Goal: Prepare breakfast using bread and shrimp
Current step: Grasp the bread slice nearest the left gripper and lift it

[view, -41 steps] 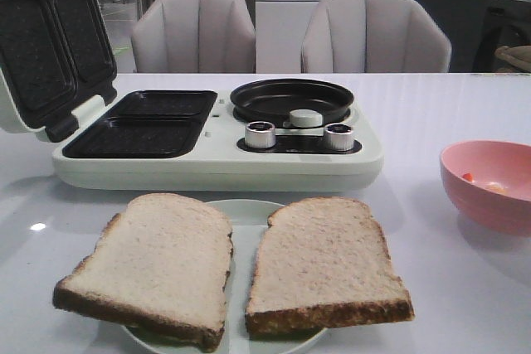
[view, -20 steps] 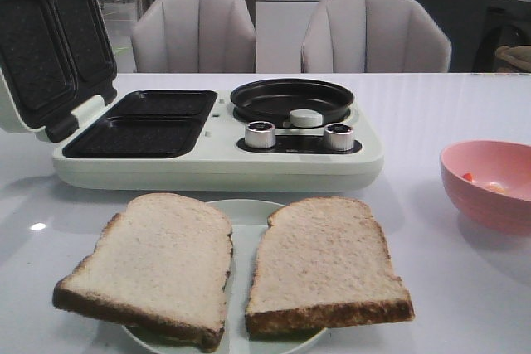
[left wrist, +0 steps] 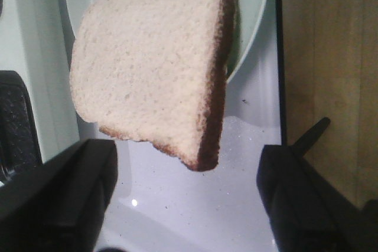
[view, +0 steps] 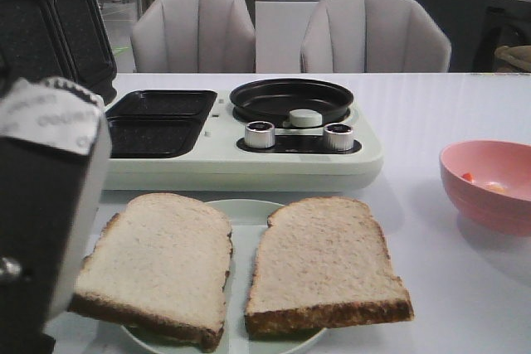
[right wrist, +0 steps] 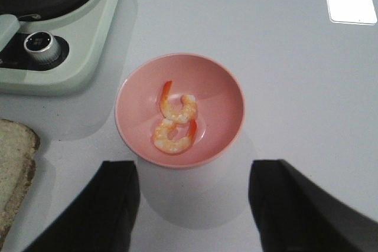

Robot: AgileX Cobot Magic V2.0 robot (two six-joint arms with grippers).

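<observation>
Two bread slices lie side by side on a pale plate [view: 249,209] at the table's front: the left slice [view: 162,263] and the right slice [view: 323,263]. My left gripper [left wrist: 189,205] is open and empty, hovering over bare table just off a corner of the left slice [left wrist: 150,69]. Two curled orange-and-white shrimp [right wrist: 175,123] lie in a pink bowl [right wrist: 221,95], which stands at the right in the front view [view: 489,205]. My right gripper [right wrist: 195,205] is open and empty, above the table beside the bowl.
A pale green breakfast maker [view: 249,163] stands behind the plate, with a raised black-lined lid [view: 58,31], two black sandwich wells [view: 153,122], a round black pan [view: 290,99] and two silver knobs [view: 260,133]. My left arm [view: 41,221] fills the front left. The table edge [left wrist: 279,87] is near the plate.
My left arm has come into the front view at the front left and now covers part of the lid and the left slice's near corner. The bread, bowl and appliance have not moved.
</observation>
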